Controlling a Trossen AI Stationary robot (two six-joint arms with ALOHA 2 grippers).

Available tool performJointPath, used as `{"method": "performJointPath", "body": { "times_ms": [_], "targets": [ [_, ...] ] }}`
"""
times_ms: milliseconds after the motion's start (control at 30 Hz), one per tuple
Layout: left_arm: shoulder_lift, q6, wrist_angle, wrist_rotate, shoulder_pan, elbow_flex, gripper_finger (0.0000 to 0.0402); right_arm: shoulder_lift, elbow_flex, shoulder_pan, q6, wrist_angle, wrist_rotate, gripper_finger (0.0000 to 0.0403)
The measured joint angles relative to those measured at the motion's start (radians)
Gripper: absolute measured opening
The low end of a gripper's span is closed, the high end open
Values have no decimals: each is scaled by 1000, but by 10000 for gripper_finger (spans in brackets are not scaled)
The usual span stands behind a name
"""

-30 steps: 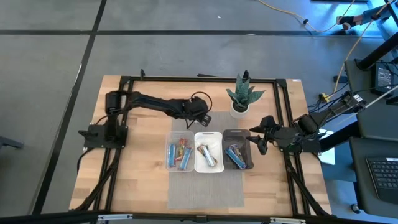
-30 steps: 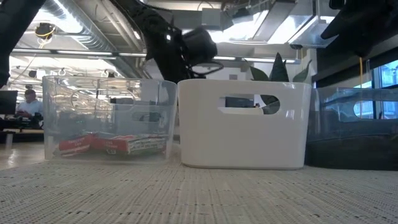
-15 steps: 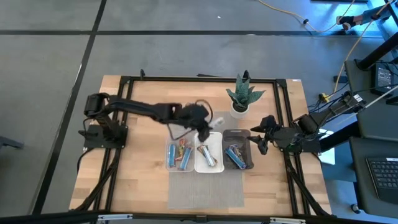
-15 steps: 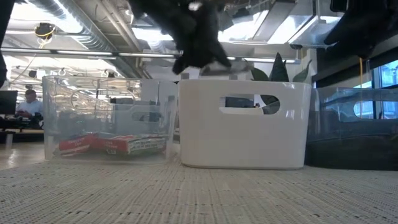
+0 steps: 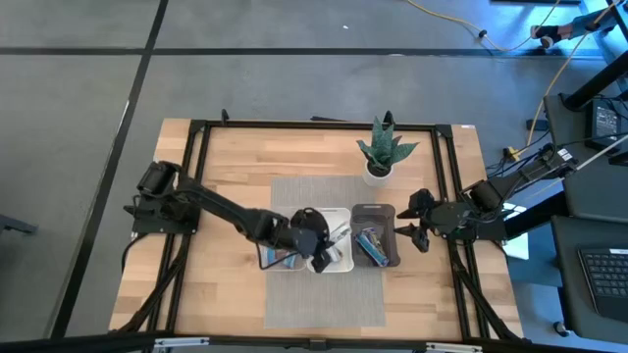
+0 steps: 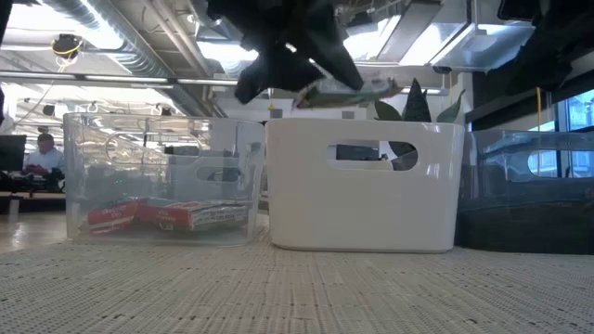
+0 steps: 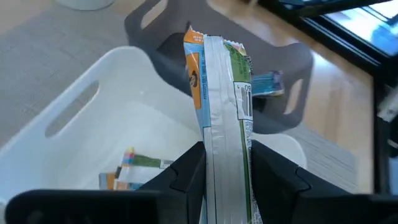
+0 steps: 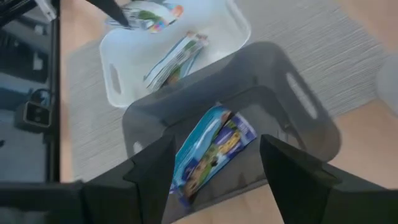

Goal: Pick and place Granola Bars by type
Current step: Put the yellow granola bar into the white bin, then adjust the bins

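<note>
Granola bars were nearly all sorted when you stopped here. From above, your left gripper [image 5: 319, 257] hung over the white bin [image 5: 335, 214], between the clear bin [image 5: 272, 263] and the grey bin [image 5: 373, 211], so the bar would drop with its own kind. From table height, that silver-green bar [image 6: 348, 91] sat just above the white bin's rim. Your left wrist camera showed the fingers [image 7: 186, 171] pinched tight on it, with two more bars lying inside. Your right wrist camera showed its fingers [image 8: 146, 163] spread wide, holding nothing, above two blue bars [image 8: 208, 149] in the grey bin.
</note>
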Motion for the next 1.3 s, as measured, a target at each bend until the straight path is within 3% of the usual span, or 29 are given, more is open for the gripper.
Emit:
{"method": "performJointPath", "body": {
  "times_ms": [200, 467, 800, 1067, 1300],
  "targets": [
    [85, -151, 23, -125, -17, 0, 107, 0, 0, 0, 0, 0, -37, 236],
    [161, -217, 48, -121, -4, 3, 107, 0, 0, 0, 1, 0, -37, 236],
    [169, -126, 140, -94, 3, 0, 109, 0, 0, 0, 3, 0, -37, 236],
    [168, -38, 176, -100, 5, 0, 150, 0, 0, 0, 0, 0, -36, 236],
    [23, 19, 129, 26, 53, -2, 166, 0, 0, 0, 0, -6, -36, 236]
  ]
}}
